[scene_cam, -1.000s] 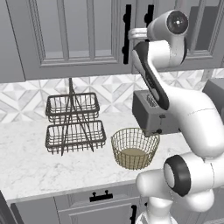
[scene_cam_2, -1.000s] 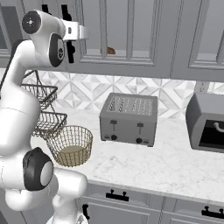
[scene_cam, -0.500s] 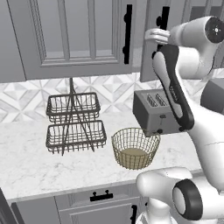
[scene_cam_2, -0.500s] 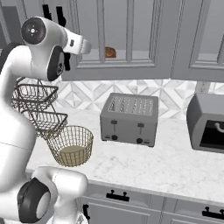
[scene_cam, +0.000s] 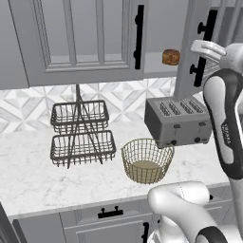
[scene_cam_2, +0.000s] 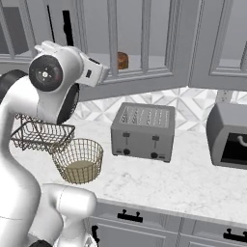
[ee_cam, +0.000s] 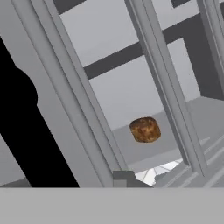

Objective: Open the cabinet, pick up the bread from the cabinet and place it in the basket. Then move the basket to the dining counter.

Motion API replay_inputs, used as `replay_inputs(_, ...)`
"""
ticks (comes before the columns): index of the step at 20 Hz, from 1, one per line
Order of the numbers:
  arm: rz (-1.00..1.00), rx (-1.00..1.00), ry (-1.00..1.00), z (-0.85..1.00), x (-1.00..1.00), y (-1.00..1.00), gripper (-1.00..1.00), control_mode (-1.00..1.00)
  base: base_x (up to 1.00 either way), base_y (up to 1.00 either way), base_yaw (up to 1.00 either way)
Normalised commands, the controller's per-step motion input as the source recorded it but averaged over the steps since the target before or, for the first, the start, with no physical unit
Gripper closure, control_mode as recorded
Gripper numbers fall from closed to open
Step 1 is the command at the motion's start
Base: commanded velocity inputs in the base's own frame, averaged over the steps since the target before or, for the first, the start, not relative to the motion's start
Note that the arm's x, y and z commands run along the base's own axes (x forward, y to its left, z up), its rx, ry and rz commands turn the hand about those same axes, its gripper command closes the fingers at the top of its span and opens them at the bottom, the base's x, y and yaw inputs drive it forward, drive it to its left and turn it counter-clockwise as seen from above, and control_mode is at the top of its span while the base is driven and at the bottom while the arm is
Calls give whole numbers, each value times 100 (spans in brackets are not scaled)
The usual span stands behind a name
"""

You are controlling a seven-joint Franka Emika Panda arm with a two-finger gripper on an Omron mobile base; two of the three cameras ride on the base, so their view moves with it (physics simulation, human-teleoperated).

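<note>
The grey upper cabinet (scene_cam: pixel 85 38) has its right door (scene_cam: pixel 190 52) swung out, with the black bar handle (scene_cam: pixel 205 45) on its edge. My gripper (scene_cam: pixel 207 51) is at that handle; its jaws are hidden, so I cannot tell whether it grips it. The small brown bread (scene_cam: pixel 171 57) lies on the cabinet shelf, also seen as the bread (scene_cam_2: pixel 122 60) and, ahead of the hand, the bread (ee_cam: pixel 145 129). The gold wire basket (scene_cam: pixel 147 160) stands empty on the worktop below, in front of the toaster; it shows again as the basket (scene_cam_2: pixel 78 159).
A grey toaster (scene_cam: pixel 178 121) stands right of the basket. A dark two-tier wire rack (scene_cam: pixel 80 133) stands to its left. A grey appliance (scene_cam_2: pixel 229 135) sits at the far right of the marble worktop (scene_cam_2: pixel 193 178). The closed left door's handle (scene_cam: pixel 138 31) is beside the opening.
The hand has swung to the right with the door's handle, and the door has opened wider. The bread on the shelf now shows in the left base view.
</note>
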Motion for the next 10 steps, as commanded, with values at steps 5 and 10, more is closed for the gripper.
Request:
replay_inputs(5, 0, 10, -1, 0, -100, -100, 100, -100, 0, 0, 0)
replay_inputs(10, 0, 7, -3, 0, -100, -100, 100, -100, 0, 0, 0)
